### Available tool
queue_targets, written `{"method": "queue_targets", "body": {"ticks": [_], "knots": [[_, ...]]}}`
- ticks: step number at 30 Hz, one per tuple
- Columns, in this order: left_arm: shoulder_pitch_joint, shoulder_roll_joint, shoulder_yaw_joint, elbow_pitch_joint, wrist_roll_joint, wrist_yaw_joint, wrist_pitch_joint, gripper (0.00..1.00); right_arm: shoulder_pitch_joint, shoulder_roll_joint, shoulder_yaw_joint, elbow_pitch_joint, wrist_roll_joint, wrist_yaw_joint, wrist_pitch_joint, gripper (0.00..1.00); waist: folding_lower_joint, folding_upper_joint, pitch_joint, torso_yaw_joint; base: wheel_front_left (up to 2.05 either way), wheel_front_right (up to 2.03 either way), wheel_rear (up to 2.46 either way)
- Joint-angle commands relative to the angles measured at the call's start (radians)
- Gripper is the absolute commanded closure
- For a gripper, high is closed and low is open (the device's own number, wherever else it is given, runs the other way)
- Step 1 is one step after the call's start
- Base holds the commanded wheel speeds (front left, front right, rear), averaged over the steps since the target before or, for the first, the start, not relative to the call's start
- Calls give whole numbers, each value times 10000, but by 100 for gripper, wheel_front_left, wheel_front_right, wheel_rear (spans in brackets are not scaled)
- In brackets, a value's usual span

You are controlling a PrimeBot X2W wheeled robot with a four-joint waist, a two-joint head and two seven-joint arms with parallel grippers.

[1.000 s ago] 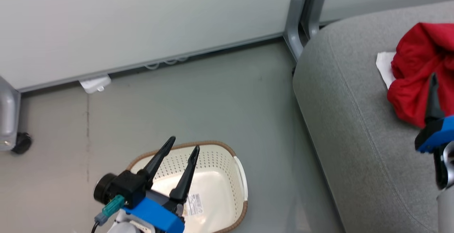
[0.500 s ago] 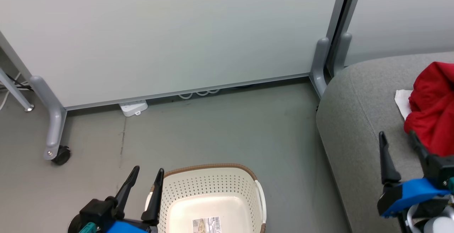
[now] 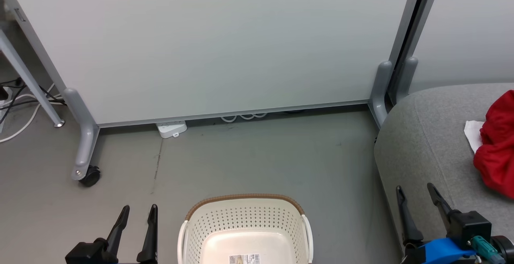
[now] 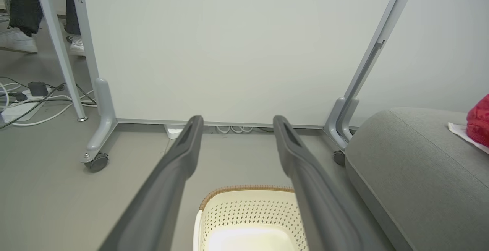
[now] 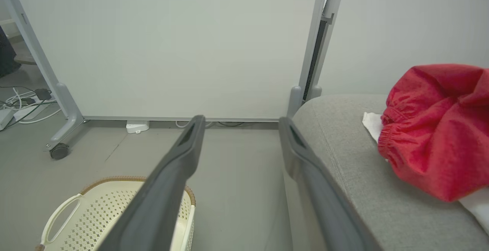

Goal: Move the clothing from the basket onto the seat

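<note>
Hanging wide open and empty, the left gripper [image 3: 139, 208] and the right gripper [image 3: 414, 187] touched nothing beside the basket [image 3: 245, 197]

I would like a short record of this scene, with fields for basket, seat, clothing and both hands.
basket: on the floor, no clothing visible inside
seat: grey cushion, right of the basket
clothing: red, bunched on the seat
left hand: open, empty, left of the basket
right hand: open, empty, by the seat's edge
</note>
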Motion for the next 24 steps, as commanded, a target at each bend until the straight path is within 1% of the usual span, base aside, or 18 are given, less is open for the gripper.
{"method": "queue_targets", "body": {"ticks": [1,10,24], "knots": [[163,-3,95,36,61,4,-30,0,124,69,30,29,23,-11,-77,0,0,0,-17,41,0,0,0],[119,-33,194,74,41,4,-30,0,24,125,206,142,89,-11,-73,0,0,0,50,126,0,0,0],[40,-14,-43,112,70,4,-30,0,-9,128,301,299,287,-11,-112,0,0,0,89,121,0,0,0]]}}
